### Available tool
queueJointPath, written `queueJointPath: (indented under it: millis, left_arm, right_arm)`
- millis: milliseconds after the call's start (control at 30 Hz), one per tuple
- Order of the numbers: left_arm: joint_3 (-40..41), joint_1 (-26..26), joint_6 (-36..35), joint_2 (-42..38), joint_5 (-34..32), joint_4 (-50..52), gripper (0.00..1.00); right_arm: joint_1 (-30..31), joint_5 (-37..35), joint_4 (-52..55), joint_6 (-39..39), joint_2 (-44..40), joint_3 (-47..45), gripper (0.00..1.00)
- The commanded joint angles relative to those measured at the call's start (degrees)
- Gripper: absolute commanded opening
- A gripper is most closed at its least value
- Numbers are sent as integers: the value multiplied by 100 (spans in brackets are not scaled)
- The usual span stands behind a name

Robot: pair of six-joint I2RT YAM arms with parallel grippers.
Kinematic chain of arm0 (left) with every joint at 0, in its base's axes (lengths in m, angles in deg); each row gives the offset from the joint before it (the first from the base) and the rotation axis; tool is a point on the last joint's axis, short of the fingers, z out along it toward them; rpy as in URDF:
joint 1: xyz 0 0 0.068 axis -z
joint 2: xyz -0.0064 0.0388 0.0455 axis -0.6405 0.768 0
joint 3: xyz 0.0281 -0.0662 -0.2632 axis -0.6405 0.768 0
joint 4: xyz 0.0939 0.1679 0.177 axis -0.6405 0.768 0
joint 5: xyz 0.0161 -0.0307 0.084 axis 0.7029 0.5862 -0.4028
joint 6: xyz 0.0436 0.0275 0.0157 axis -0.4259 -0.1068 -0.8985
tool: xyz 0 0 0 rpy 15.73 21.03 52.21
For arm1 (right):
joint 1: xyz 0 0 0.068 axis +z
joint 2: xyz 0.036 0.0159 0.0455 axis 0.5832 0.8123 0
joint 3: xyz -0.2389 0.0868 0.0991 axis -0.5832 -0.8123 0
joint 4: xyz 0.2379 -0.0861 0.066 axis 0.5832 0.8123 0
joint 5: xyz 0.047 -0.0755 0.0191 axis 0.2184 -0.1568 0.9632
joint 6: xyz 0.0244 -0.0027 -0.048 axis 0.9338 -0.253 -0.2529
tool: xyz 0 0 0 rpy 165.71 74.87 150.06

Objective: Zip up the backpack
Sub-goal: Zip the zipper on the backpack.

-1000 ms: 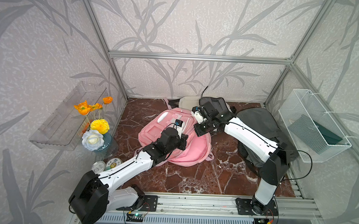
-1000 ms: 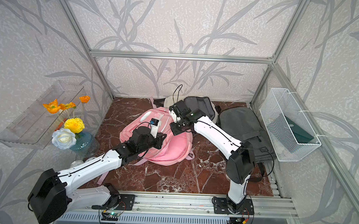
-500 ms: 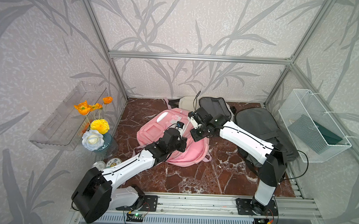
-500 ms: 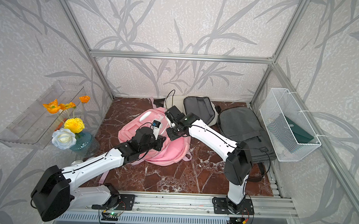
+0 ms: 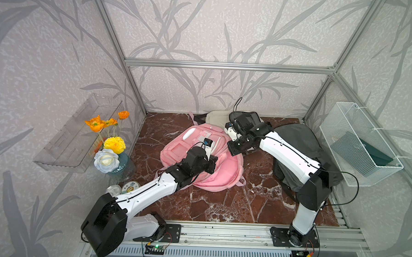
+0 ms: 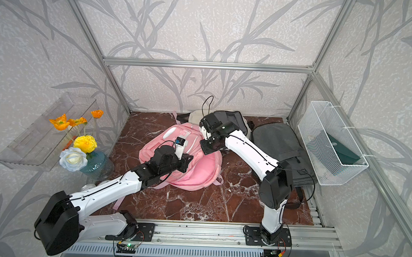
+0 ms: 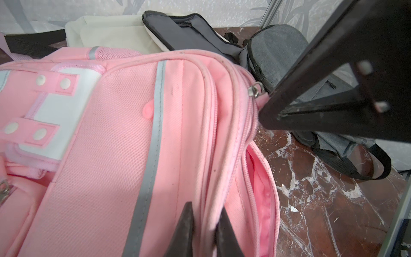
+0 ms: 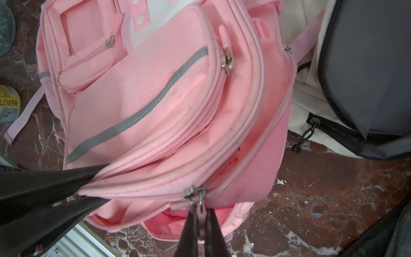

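Observation:
The pink backpack [image 5: 224, 172] [image 6: 203, 172] lies on the marble floor, front up. My left gripper [image 7: 205, 224] is shut on a fold of the bag's piping beside the main zipper; it also shows in both top views [image 5: 213, 162] [image 6: 186, 162]. My right gripper [image 8: 201, 222] is shut on the pink zipper pull, just under the metal slider [image 8: 194, 193] [image 7: 255, 89], and sits at the bag's right edge [image 5: 232, 148] [image 6: 205, 147]. Past the slider the main compartment [image 8: 175, 220] gapes open, its pink lining showing.
A grey backpack [image 5: 299, 150] lies right of the pink one, and a black-and-cream bag [image 5: 224, 118] lies behind it. A white wire basket [image 5: 359, 145] hangs on the right wall. A flower vase [image 5: 113, 151] and round tins [image 5: 130, 186] stand at the left.
The right gripper, holding the pull, swung left and then back right. The backpack and the left gripper shifted with it and returned close to where they were.

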Motion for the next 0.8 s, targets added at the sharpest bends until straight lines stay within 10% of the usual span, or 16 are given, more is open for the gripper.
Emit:
queueJointPath:
  millis: [0,333,767]
  left_arm:
    - [262,-114,-73,-305,-608,871,0]
    - [880,-119,31,-1367,-770,712,3]
    - [321,-108,239,-1373,-222,653,69]
  right_arm:
    - [-708,-1775,454,96,90,312,0]
    - [-1220,-1333,51,-374,389,522,0]
    - [406,-1068,-1075,-974,-103,-173,0]
